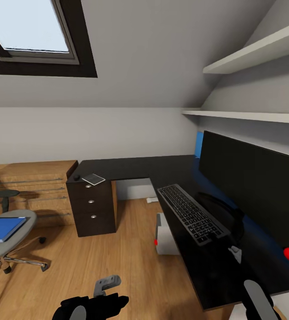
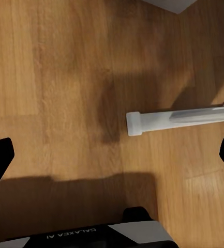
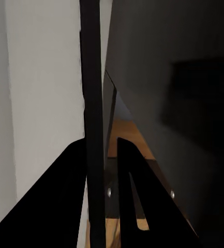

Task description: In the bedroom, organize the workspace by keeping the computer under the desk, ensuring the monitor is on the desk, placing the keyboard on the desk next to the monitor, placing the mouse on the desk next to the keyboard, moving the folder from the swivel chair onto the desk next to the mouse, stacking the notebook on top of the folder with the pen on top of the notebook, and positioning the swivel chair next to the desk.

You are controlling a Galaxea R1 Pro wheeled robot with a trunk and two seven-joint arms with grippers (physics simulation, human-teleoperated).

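While the keyboard (image 1: 192, 213) lies on the black desk (image 1: 140, 168), the monitor (image 1: 255, 178) stands at right.
Keyboard's long axis runs from frame centre toward lower right, parallel to the screen. Right gripper (image 3: 104, 170) pinches the monitor's thin edge; left gripper (image 2: 112, 155) gapes empty over wood floor (image 2: 55, 77).

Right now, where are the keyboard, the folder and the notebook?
keyboard (image 1: 192, 214), head view, middle of its keys.
folder (image 1: 3, 228), head view, blue cover, on the chair seat.
notebook (image 1: 94, 179), head view, centre of its grey cover.
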